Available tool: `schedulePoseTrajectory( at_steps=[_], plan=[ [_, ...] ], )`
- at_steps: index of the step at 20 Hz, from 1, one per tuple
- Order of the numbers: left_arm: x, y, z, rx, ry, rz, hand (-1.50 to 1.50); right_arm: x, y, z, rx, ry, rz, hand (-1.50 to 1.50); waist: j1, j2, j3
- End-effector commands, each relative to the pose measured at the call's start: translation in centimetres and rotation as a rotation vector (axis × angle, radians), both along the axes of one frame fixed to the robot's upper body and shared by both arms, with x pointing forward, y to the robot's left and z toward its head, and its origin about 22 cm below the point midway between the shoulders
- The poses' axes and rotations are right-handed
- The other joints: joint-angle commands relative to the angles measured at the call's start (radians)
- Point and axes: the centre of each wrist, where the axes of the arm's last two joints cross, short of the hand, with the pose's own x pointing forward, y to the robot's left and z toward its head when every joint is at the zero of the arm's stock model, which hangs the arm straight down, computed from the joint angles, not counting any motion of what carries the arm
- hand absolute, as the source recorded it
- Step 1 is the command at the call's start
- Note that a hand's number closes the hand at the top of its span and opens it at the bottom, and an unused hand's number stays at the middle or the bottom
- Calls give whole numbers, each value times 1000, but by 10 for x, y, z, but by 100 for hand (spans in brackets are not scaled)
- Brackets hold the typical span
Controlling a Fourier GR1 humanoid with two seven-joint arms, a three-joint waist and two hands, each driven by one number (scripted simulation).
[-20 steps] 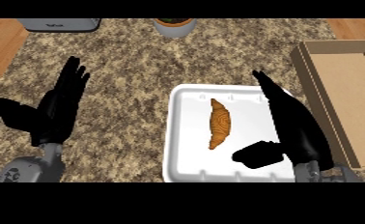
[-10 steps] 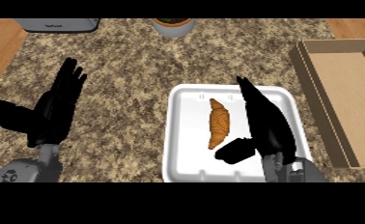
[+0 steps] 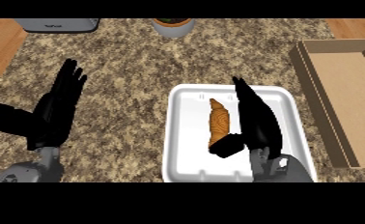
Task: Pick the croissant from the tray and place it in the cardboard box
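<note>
Croissant (image 3: 217, 119) lies on the tray (image 3: 187, 121), just left of the right hand (image 3: 257, 121), which has slid closer since a moment ago, fingers straight, thumb spread and hiding the pastry's near tip. Left hand (image 3: 58, 107) stays open far left over the speckled counter (image 3: 143, 63); box (image 3: 335, 97), right of the right hand, is cut off.

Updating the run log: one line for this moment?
phase: pre-grasp | right hand: open, over tray beside croissant | left hand: open, resting left | cardboard box: without croissant
</note>
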Motion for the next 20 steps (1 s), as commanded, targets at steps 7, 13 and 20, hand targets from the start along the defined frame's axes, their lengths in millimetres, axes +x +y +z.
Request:
schedulePoseTrajectory(
  at_steps=[7,13,20],
  plan=[
    [-2,1,-13,-21,12,1,0,-4,7,-6,15,46,-29,-150,-2,0,0],
    [15,2,1,13,-12,8,0,4,10,-36,-58,59,-45,-150,-3,0,0],
    [12,-5,-5,10,2,11,0,23,15,-46,-59,84,-41,-150,0,1,0]
  ],
)
